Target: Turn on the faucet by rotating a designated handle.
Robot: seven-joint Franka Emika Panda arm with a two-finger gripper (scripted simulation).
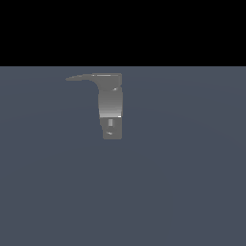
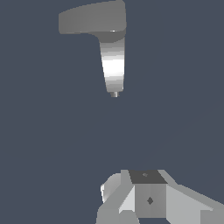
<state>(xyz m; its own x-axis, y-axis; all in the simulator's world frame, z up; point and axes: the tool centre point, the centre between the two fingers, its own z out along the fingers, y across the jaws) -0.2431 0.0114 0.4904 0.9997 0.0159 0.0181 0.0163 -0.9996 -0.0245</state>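
Observation:
The faucet (image 1: 111,103) is a small grey upright body with a darker lower part and a pale rectangle mark. Its handle (image 1: 79,77) is a thin lever that juts from the top cap toward the exterior view's left and tapers to a point. The arm and gripper do not show in the exterior view. In the wrist view the faucet body (image 2: 113,65) and the broad grey handle (image 2: 87,19) lie well ahead of my gripper (image 2: 146,176). The gripper is apart from them, with bare floor between. Its fingers show as one block with no gap, and hold nothing.
A flat blue-grey floor (image 1: 192,182) surrounds the faucet on all sides. A black band fills the top of the exterior view. No other objects show.

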